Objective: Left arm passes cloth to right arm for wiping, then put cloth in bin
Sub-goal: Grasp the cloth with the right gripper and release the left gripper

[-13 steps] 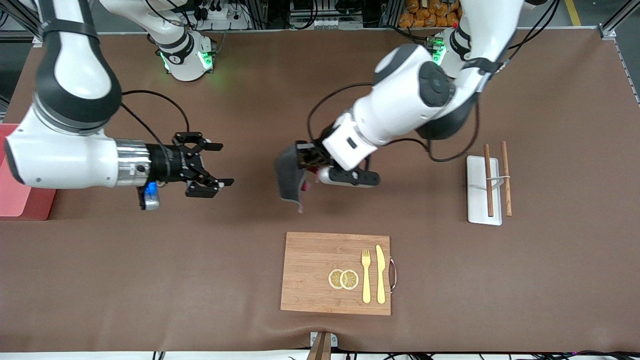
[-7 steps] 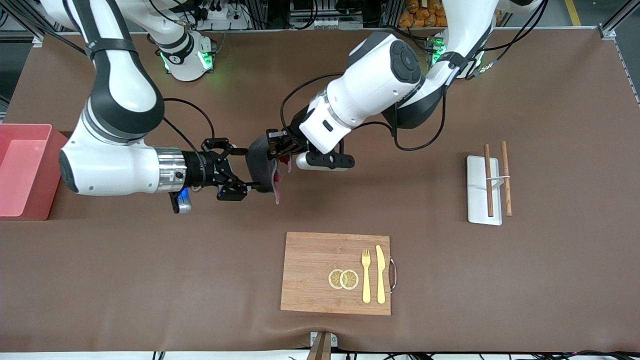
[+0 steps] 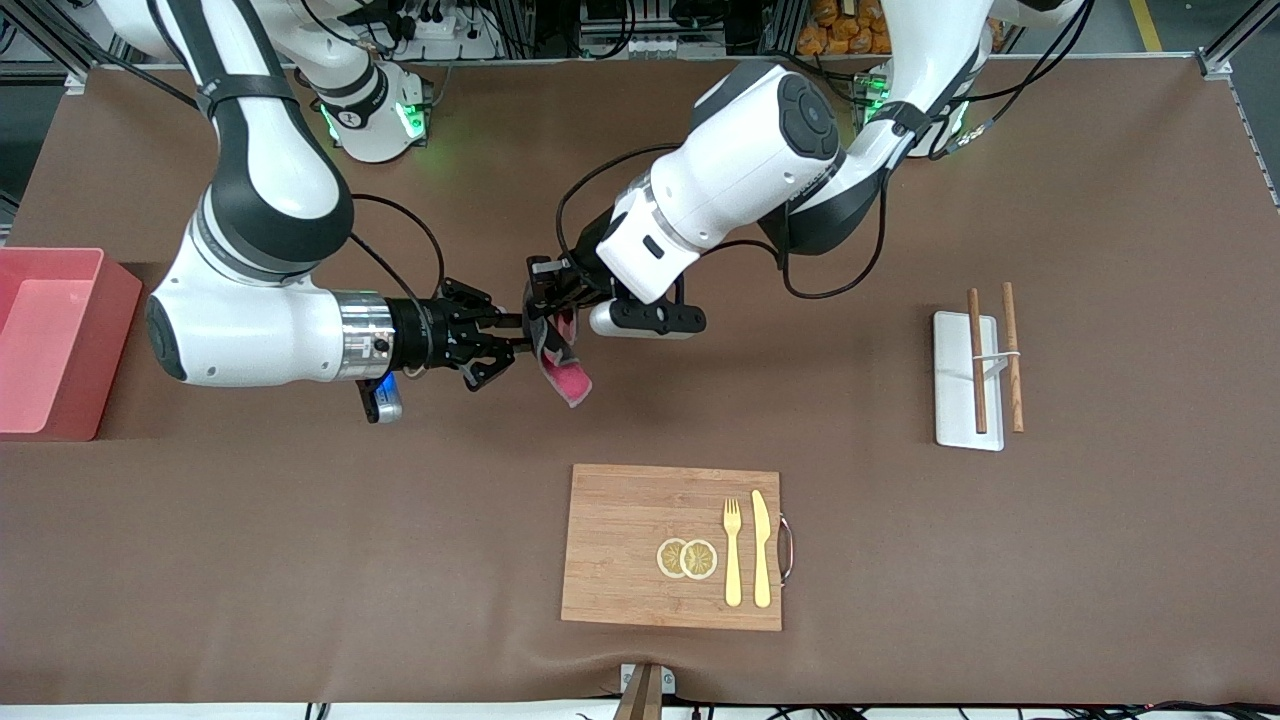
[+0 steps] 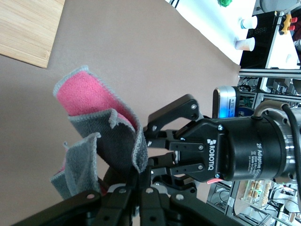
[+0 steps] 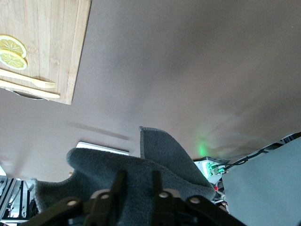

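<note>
1. Table [image 3: 1100,560]: brown mat. The cutting board [image 3: 640,545] lies nearest the front camera; the bin [image 3: 60,345] sits at the right arm's end, well apart from both grippers, presumably kept clear as the final drop point.
2. Left gripper [image 3: 548,290]: over mid-table, jaws clenched on the cloth's upper edge, holding it out so the rest hangs free to be grasped.
3. Right gripper [image 3: 505,335]: level with the cloth, meeting the left gripper. Both wrist views show its jaws closing onto the fabric (handover under way; left release judged outstanding).
4. Cloth [image 3: 558,350]: aloft between both grippers, crumpled, dark grey outer face, pink reverse showing at the hanging end.
</note>
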Controlling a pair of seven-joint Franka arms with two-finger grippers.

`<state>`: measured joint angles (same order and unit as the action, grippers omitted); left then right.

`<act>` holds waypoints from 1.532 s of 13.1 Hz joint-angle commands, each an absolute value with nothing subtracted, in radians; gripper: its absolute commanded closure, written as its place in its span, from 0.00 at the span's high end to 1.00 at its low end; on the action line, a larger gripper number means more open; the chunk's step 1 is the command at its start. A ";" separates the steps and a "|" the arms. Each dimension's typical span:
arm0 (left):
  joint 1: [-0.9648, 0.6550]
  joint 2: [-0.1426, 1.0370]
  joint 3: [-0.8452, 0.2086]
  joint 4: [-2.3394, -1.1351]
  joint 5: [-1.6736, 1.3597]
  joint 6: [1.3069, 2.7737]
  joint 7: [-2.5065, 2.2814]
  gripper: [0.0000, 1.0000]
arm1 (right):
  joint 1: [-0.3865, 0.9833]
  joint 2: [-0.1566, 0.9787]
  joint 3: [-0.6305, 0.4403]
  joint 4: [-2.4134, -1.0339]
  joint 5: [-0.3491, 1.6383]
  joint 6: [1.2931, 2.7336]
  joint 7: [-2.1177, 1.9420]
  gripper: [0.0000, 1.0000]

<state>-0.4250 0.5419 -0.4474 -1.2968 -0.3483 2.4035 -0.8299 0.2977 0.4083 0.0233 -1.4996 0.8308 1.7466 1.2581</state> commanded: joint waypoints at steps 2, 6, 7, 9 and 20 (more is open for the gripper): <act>-0.430 0.538 -0.443 -1.298 -0.370 2.424 -0.841 0.00 | 0.327 0.400 0.018 -1.497 0.853 1.755 1.264 0.00; -0.430 0.540 -0.443 -1.299 -0.370 2.424 -0.841 0.00 | 0.302 0.400 0.014 -1.493 0.850 1.747 1.246 0.00; -0.430 0.540 -0.443 -1.299 -0.368 2.424 -0.841 0.00 | 0.263 0.400 0.012 -1.491 0.848 1.740 1.203 0.00; -0.430 0.540 -0.443 -1.299 -0.362 2.424 -0.838 0.00 | 0.216 0.399 0.011 -1.488 0.833 1.672 1.138 0.00; -0.413 0.531 -0.433 -1.301 -0.291 2.424 -0.828 1.00 | 0.184 0.400 0.014 -1.491 0.514 1.651 0.844 0.00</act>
<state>-0.4197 0.5551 -0.4392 -1.2883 -0.3148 2.4386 -0.8248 0.1819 0.4071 0.0088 -1.4877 0.5324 1.6475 0.8521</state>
